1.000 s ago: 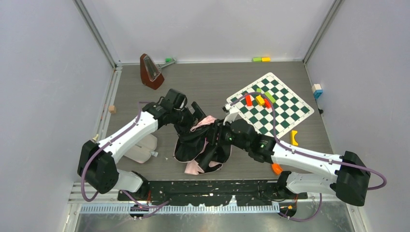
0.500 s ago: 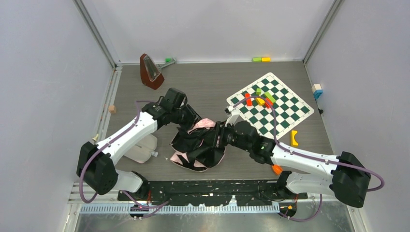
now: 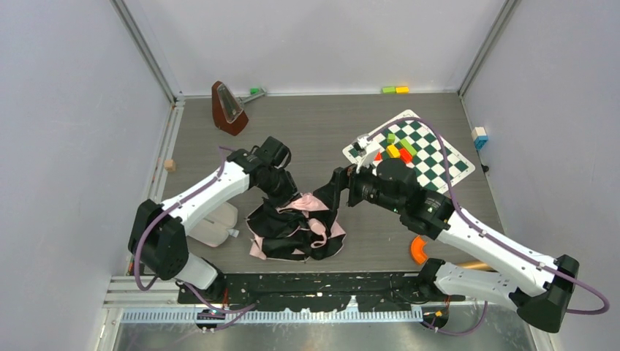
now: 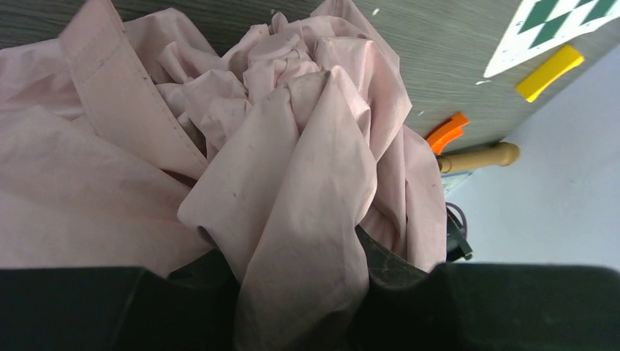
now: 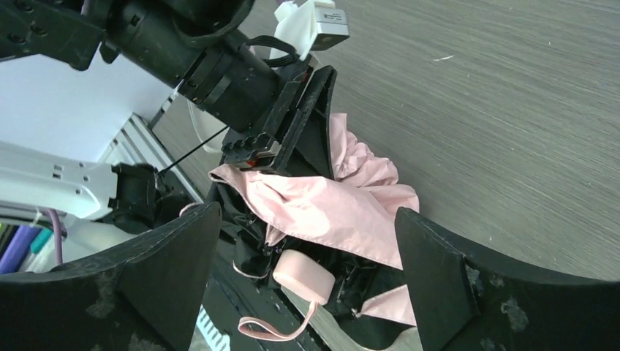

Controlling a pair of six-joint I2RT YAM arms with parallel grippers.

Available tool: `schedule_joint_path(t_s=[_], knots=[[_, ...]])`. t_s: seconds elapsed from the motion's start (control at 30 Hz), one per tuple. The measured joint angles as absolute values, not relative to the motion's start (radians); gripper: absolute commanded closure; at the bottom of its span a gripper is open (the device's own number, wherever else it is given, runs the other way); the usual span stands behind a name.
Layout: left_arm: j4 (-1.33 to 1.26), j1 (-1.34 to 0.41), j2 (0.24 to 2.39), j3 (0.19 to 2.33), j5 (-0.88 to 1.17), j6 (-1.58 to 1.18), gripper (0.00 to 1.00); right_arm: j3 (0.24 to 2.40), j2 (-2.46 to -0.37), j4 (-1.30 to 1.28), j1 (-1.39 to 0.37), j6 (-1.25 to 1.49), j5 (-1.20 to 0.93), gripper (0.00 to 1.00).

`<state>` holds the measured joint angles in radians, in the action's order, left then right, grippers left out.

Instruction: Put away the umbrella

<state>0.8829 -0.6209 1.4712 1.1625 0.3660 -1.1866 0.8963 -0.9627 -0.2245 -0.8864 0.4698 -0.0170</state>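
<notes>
The umbrella (image 3: 292,230) lies crumpled on the grey table, black fabric below and pale pink folds on top. My left gripper (image 3: 286,196) presses into its upper edge, shut on a pink fold (image 4: 300,241) that runs down between its black fingers (image 4: 88,307). My right gripper (image 3: 335,191) hangs open just right of the heap, holding nothing. Between and beyond its wide-apart fingers (image 5: 431,270) I see the pink handle (image 5: 303,276) with its strap (image 5: 278,329), and the left gripper (image 5: 292,124) on the fabric.
A chessboard (image 3: 431,157) with coloured blocks lies at the right rear, a metronome (image 3: 228,108) at the left rear. An orange piece (image 3: 418,250) and a wooden handle (image 4: 479,157) sit near the right arm's base. A white object (image 3: 216,223) lies under the left arm.
My right gripper has let go of the umbrella, opened wide and pulled back to the right. The left gripper has shut on the pink fabric. The heap has settled lower and to the left.
</notes>
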Motion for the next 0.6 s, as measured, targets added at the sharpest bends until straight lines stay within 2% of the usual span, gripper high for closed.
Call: schedule_joint_path(t_s=[0.13,0.3,0.6], knots=[[0.896,-0.63,1.495,1.163,0.366,-1.173,1.0,0.959,-1.008,-0.297,-0.889,0.419,-0.043,0.05],[0.875,-0.64,1.497,1.161,0.376,-1.178,1.0,1.008,-1.171,-0.335,-0.911,0.405,-0.078,0.05],[0.78,-0.653,1.589,1.085,0.395,-1.18,1.0,0.973,-1.378,-0.273,-1.018,0.419,-0.048,0.05]])
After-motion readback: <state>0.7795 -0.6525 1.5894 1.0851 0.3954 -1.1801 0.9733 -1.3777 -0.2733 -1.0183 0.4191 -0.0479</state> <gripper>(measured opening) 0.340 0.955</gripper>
